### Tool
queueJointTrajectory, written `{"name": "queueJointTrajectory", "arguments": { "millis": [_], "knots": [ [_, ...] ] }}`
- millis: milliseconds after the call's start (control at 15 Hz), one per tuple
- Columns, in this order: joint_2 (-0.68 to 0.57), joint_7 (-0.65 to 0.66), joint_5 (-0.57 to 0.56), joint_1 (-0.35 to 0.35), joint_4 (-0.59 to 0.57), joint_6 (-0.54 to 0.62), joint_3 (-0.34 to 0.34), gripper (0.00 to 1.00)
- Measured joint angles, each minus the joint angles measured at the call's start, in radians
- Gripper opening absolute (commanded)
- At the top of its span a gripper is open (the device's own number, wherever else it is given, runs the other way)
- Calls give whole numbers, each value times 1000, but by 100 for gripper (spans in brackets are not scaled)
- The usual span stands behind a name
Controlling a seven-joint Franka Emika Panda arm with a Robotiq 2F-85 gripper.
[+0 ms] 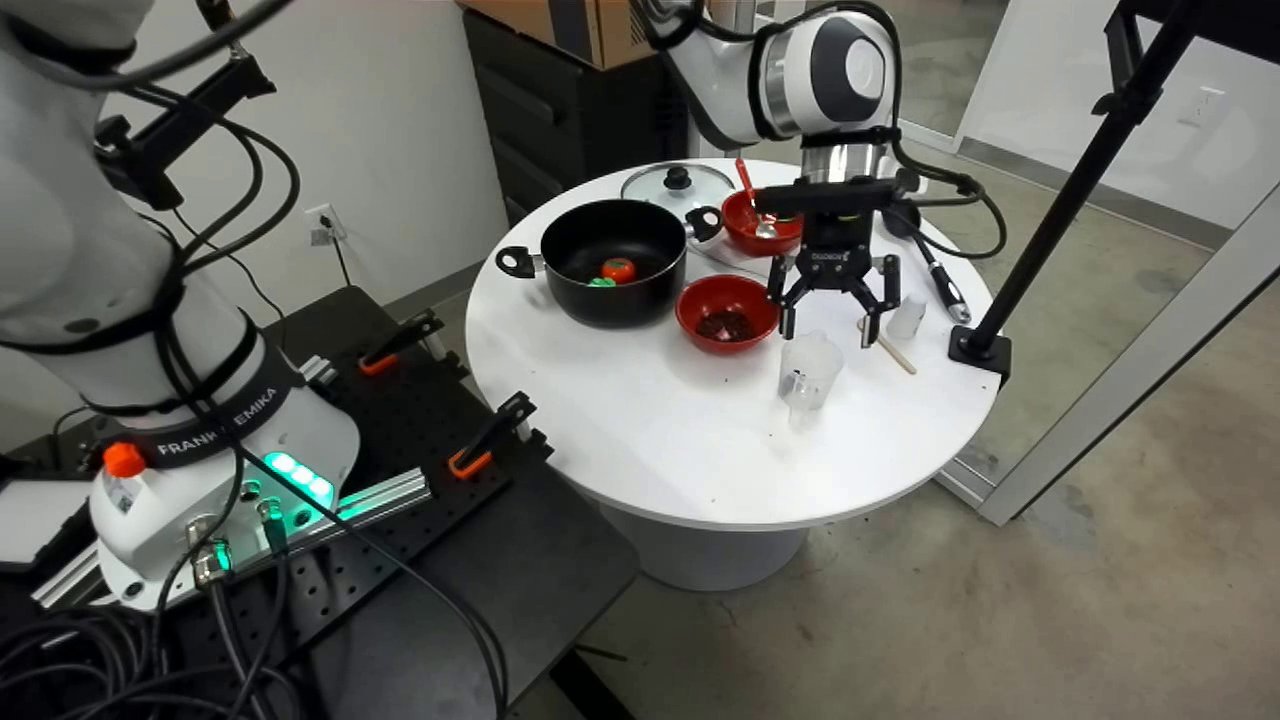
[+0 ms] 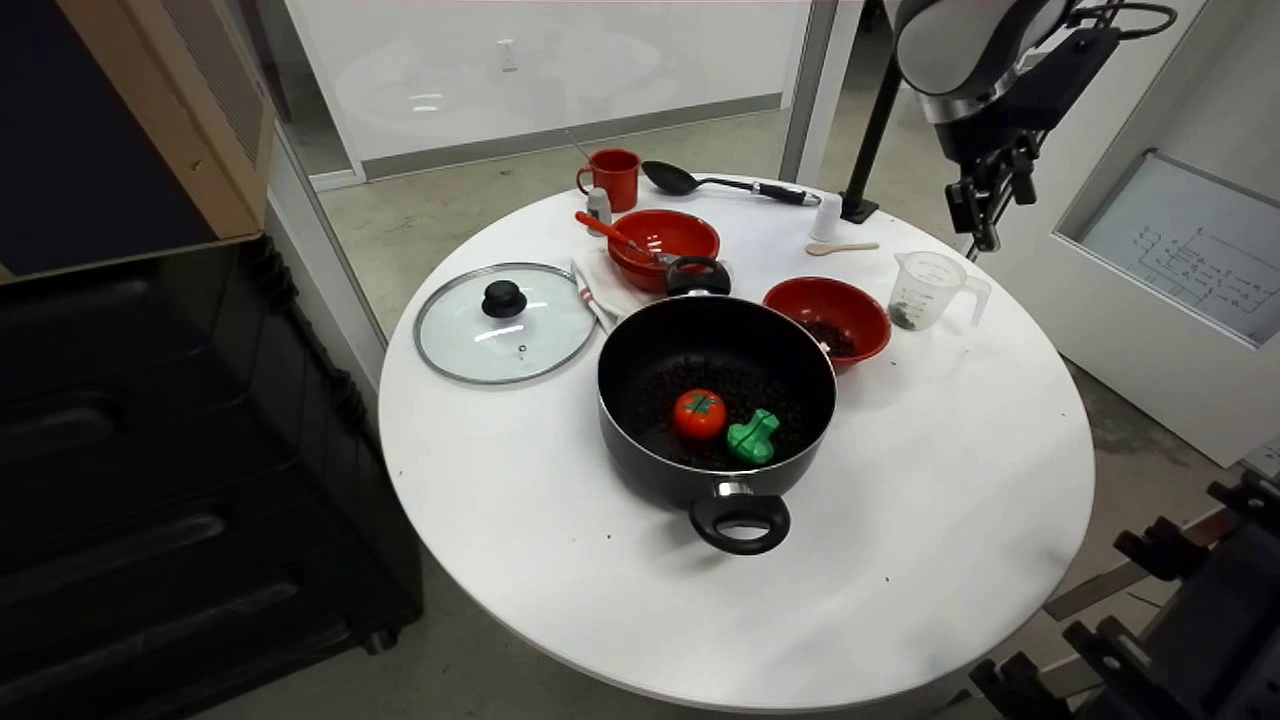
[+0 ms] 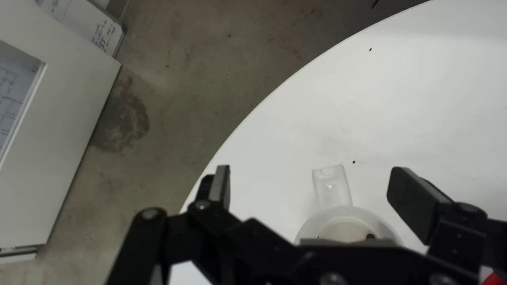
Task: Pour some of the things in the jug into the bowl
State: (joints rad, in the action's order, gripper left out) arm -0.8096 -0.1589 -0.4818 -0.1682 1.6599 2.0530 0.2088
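Note:
The jug [image 1: 812,362] is a small translucent vessel with a handle and stands upright on the white table. In an exterior view the jug [image 2: 932,285] has some dark bits at its bottom. In the wrist view the jug [image 3: 332,192] is partly hidden by the gripper body, and its handle points between the fingers. My gripper [image 1: 828,338] is open and empty, above the jug and apart from it. Its open fingers [image 3: 311,180] also show in the wrist view. The red bowl [image 1: 727,346] beside the jug holds dark beans; it also shows in an exterior view [image 2: 868,346].
A black pot [image 2: 640,470] holds a toy tomato and a green piece. A glass lid [image 2: 470,340], another red bowl [image 2: 630,270] with a red-handled utensil, a red mug [image 2: 615,180], a small white cup [image 1: 907,316], a wooden spoon [image 2: 845,247] and a black stand [image 1: 1040,240] are around.

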Motion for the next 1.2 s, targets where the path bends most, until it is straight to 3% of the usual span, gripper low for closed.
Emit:
{"name": "queueJointTrajectory", "arguments": {
  "millis": [333,467,933,1200],
  "knots": [
    [92,287,8,104,116,-132,23,100],
    [132,362,9,128,163,-122,19,100],
    [328,490,-155,181,407,208,16,100],
    [431,482,-165,173,541,385,2,100]
  ]
}}
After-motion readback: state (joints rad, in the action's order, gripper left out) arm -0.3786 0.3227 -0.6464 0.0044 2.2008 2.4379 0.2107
